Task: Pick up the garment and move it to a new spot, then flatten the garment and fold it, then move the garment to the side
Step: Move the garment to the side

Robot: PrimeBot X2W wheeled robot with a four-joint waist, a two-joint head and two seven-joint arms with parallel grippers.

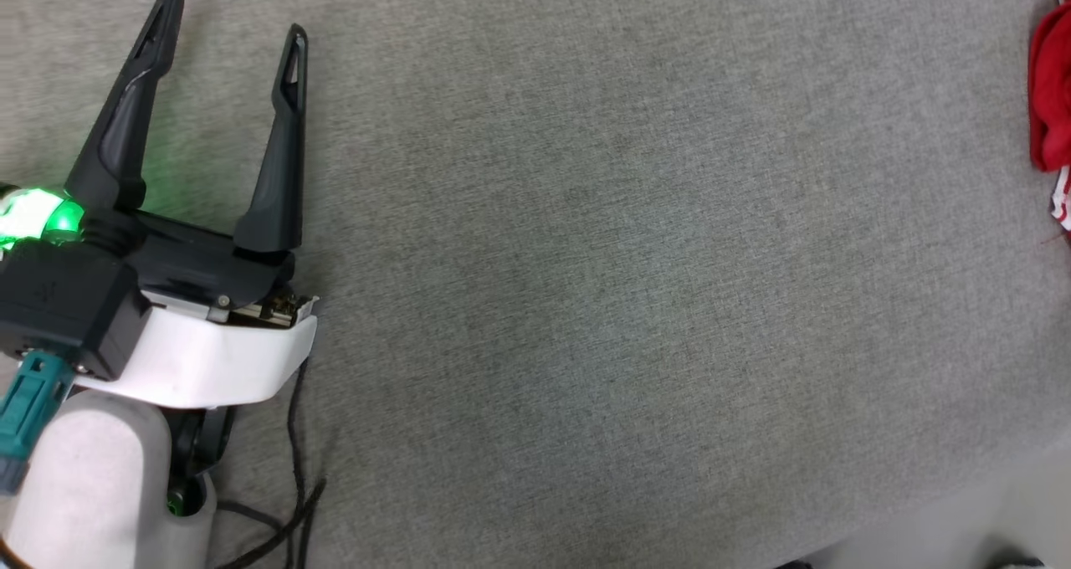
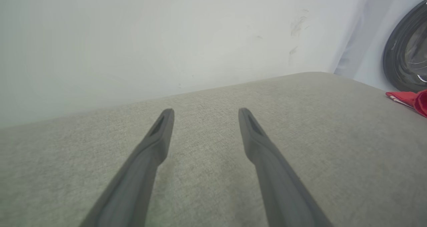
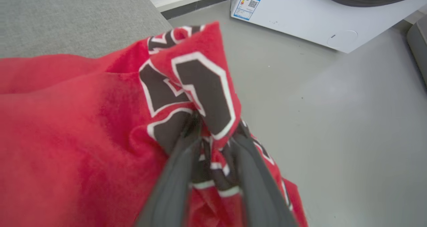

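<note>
The garment (image 3: 66, 137) is bright red soft cloth, bunched and creased, with large dark block lettering outlined in white across one fold. In the head view a strip of red-and-white striped trim shows at its lower part. It lies at the far right edge of the grey woven surface (image 1: 627, 259), well apart from the left gripper (image 1: 234, 15), and part of it hangs out over the pale floor (image 3: 333, 137).

The right gripper (image 3: 217, 123) has its jaws set narrowly on a fold of the lettered cloth, which stands up in a peak between them – slightly blurred at the top.

The left gripper hovers over bare grey weave, jaws spread wide and holding nothing. Beyond them is a white wall (image 2: 133, 36), with a red corner of the garment (image 2: 413, 99) at the right margin.
</note>
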